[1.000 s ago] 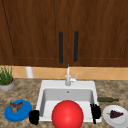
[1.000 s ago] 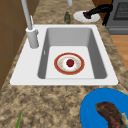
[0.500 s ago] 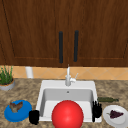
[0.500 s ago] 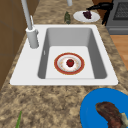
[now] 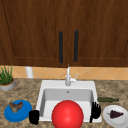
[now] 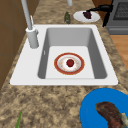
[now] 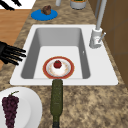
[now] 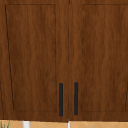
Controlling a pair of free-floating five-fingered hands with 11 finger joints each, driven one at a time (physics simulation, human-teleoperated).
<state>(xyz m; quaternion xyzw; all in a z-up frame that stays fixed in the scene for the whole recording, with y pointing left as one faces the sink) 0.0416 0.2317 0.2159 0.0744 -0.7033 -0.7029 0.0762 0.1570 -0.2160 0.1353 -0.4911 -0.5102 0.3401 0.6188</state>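
My right hand [image 5: 95, 111] hovers at the sink's front right corner, open with straight fingers, beside a white plate [image 5: 108, 120] of dark grapes [image 5: 115, 114]. From the right side, this hand [image 7: 10, 55] points over the sink's front edge; from the left side, the hand [image 6: 103, 9] is by the grape plate [image 6: 78, 17]. My left hand [image 5: 33, 117] hangs at the front left corner, next to a blue plate [image 5: 10, 116]. In the sink [image 6: 30, 75] lies a red-rimmed plate [image 6: 57, 62] with a small red fruit [image 6: 70, 62]. A red ball [image 5: 67, 115] hides the front of the basin in the front view.
The faucet [image 5: 68, 77] stands behind the basin. A dark green bottle [image 7: 57, 100] lies on the right counter. Brown food [image 5: 16, 106] sits on the blue plate. A potted plant [image 5: 6, 80] stands at the back left. Closed cabinet doors [image 8: 67, 62] hang above.
The right hand has shifted slightly by the grape plate, drawing back toward the counter's front edge. The left hand has stayed put.
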